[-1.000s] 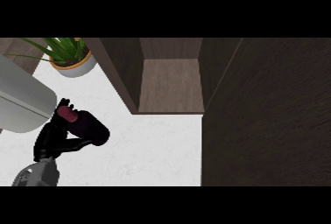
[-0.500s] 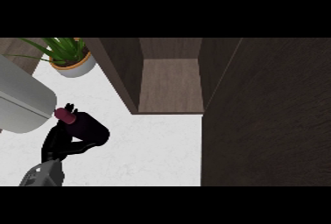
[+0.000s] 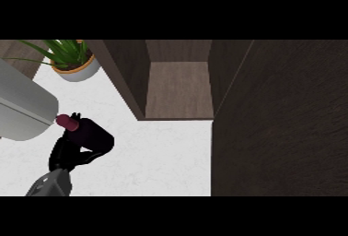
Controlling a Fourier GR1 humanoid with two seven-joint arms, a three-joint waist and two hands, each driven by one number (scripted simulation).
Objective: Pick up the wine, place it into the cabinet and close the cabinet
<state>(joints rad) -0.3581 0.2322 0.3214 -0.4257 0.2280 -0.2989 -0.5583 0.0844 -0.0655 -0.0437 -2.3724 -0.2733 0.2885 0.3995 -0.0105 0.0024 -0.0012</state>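
Note:
The wine bottle (image 3: 93,135) is dark with a reddish cap (image 3: 65,121), and it is tilted with the cap pointing up-left. My left hand (image 3: 70,156) is curled round it at the lower left, above the white counter (image 3: 156,156), and hides little of the bottle's body. The cabinet (image 3: 178,87) stands open up and to the right of the hand, showing a bare wooden shelf inside. Its dark door (image 3: 279,120) fills the right side of the view. My right hand does not show.
A large grey rounded object (image 3: 24,108) sits at the left edge, almost touching the bottle's cap. A potted plant (image 3: 73,62) stands at the back left. The cabinet's left wall (image 3: 125,78) rises between the plant and the shelf.
The left hand and the bottle have shifted slightly downward in the view; the cap sits a little lower. The cabinet and its door have not moved.

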